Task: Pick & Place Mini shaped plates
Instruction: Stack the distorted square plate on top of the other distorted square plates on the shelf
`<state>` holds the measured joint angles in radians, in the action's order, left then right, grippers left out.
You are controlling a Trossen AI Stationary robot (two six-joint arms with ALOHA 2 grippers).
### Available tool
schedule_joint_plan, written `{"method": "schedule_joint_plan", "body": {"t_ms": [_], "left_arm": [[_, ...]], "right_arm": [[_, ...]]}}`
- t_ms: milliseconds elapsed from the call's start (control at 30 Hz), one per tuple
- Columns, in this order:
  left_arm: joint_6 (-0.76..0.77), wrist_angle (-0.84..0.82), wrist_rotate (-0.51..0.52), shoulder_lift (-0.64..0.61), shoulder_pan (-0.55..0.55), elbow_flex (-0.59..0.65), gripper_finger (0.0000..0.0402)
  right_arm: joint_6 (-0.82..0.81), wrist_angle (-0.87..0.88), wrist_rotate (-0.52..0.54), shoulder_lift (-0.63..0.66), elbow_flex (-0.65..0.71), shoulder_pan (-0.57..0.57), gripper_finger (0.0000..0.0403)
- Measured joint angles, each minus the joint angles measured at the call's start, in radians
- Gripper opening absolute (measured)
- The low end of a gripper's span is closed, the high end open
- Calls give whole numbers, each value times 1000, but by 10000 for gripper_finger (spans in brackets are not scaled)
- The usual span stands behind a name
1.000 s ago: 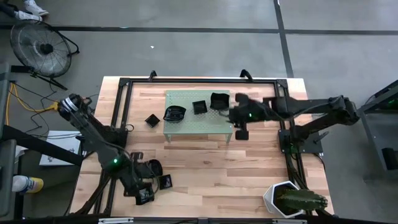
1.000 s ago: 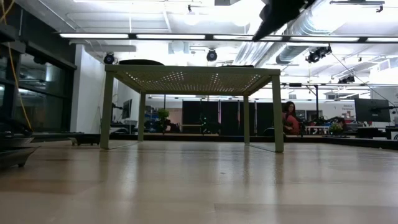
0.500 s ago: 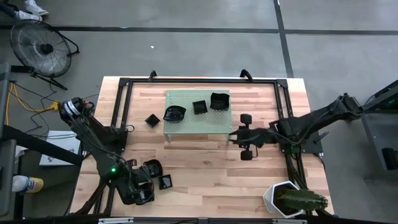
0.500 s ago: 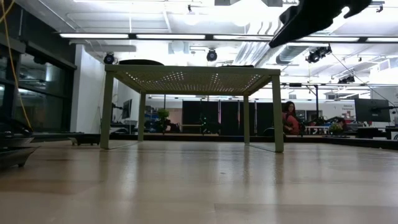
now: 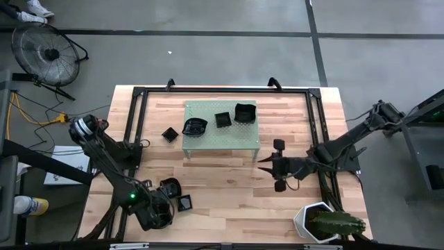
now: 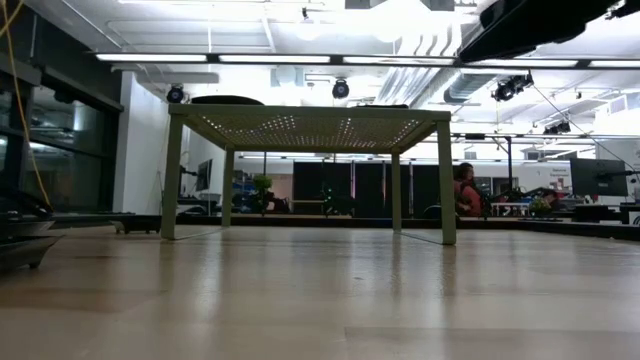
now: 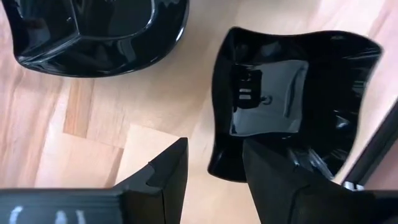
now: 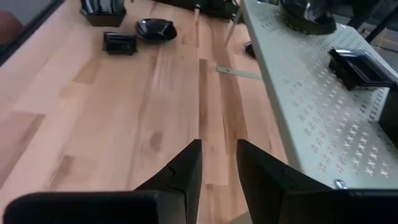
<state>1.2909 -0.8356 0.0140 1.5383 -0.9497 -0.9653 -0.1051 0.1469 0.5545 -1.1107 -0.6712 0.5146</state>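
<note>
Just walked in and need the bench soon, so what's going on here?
The robot is sorting mini shaped plates: three sit on the green perforated stand, others on the wooden table. The left gripper hovers open over a wavy-edged plate at the near-left corner. The right gripper hangs open and empty beside the stand.

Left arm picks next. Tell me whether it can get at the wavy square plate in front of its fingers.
Probably yes. The left gripper is open just short of the wavy square plate, bare wood around it; the rounded plate lies apart.
</note>
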Motion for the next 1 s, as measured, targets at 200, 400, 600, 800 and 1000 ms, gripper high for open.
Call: {"method": "schedule_joint_plan", "body": {"t_ms": [200,400,600,800,1000], "left_arm": [[-2,-4,2,31,0,0,149],[-2,-1,12,45,0,0,149],[5,12,67,45,0,0,149],[19,20,66,45,0,0,149],[27,53,39,66,0,0,149]], "right_arm": [[0,-16,26,0,0,64,94],[0,-18,57,0,0,89,94],[1,-18,71,0,0,88,94],[8,-18,71,0,0,88,94],[8,-18,71,-1,0,88,94]]}}
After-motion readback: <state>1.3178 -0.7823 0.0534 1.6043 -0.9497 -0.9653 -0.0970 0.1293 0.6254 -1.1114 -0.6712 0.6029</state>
